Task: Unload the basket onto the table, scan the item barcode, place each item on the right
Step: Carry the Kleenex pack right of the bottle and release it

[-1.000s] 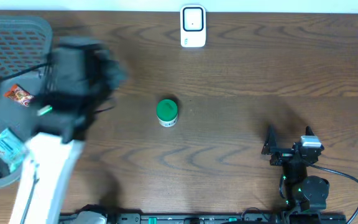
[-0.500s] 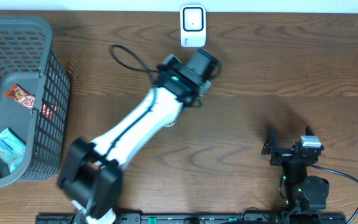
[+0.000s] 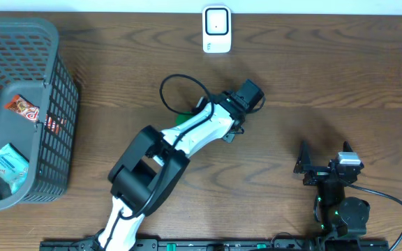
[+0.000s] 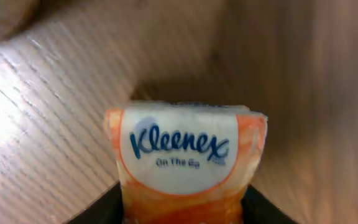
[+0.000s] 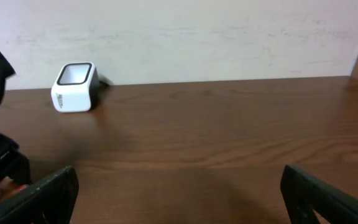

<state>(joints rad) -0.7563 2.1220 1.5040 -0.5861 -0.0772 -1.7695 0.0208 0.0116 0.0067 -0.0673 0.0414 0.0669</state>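
One Kleenex pack clamped in left jaws, nearer to scanner, right jaws apart

Grey basket with snack packets

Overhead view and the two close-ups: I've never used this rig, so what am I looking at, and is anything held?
Two robot arms sit at a wooden table. The overhead view looks straight down; each close-up comes from a camera on one arm's wrist. The left arm reaches across the middle, and its wrist view shows an orange Kleenex pack gripped between its fingers. The right arm rests near the front edge, fingers wide apart, empty. At the back stands a white scanner; on the left, a grey basket holds a few packets.
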